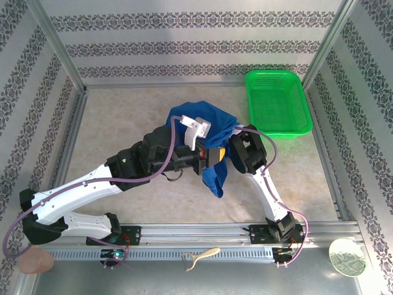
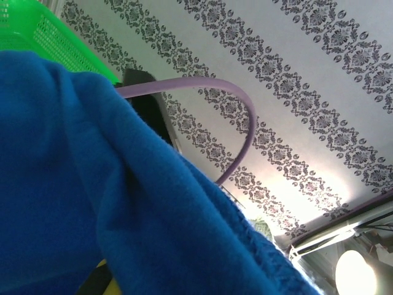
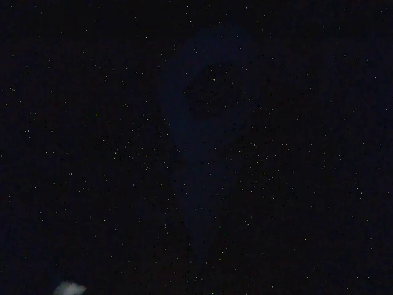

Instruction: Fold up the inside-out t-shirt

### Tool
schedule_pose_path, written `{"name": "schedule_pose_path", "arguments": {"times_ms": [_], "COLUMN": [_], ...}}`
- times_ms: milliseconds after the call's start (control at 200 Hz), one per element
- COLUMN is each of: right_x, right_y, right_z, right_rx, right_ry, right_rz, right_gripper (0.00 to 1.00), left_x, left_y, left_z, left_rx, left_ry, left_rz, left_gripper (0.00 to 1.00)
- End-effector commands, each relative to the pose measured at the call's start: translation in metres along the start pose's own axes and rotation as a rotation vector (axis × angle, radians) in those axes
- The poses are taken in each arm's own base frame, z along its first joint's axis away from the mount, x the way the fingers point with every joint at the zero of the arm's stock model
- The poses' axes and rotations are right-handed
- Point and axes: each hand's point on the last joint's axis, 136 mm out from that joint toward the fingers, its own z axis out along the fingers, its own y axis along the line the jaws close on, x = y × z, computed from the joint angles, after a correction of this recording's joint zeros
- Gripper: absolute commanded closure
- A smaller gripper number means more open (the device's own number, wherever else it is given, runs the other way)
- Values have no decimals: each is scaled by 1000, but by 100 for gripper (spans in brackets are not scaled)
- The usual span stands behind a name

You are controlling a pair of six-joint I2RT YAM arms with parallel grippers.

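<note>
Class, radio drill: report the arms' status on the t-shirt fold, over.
Left claw shut on t-shirt, bunched, lifted. Right claw shut, under it. Green basket off to side.

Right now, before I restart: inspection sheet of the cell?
Surface: beige table, no spills seen.
Job's things: blue t-shirt bunched over the arms, one end hanging.
Clutter: green basket far right; cream tool, pink lump, round disc by the near rail.
Pincers: left pincer and right pincer shut, only the right's tips buried in cloth.
Cables: purple cable loops off each arm.
Surroundings: patterned walls, metal frame.
</note>
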Motion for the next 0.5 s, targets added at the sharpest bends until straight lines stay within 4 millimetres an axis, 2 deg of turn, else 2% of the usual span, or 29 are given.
{"name": "schedule_pose_path", "arguments": {"times_ms": [0, 100, 160, 240, 320, 405, 495], "right_x": [57, 51, 46, 39, 37, 43, 54], "right_y": [-9, 6, 18, 35, 54, 65, 71], "right_z": [63, 54, 38, 12, -20, -49, -73], "right_rx": [27, -48, -100, -179, -280, -352, -415], "right_ry": [256, 195, 129, 26, -76, -160, -226], "right_rz": [-74, -138, -196, -256, -310, -366, -400], "right_gripper": [100, 100, 100, 100, 100, 100, 100], "left_x": [-14, -17, -25, -42, -61, -81, -94], "left_y": [4, 23, 43, 84, 135, 189, 244], "left_z": [-7, -11, -17, -31, -53, -77, -91], "left_rx": [5, -46, -92, -182, -296, -411, -502], "left_ry": [-59, -82, -107, -178, -261, -345, -394], "left_rz": [-27, -61, -88, -151, -214, -275, -356], "left_gripper": [100, 100, 100, 100, 100, 100, 100]}}
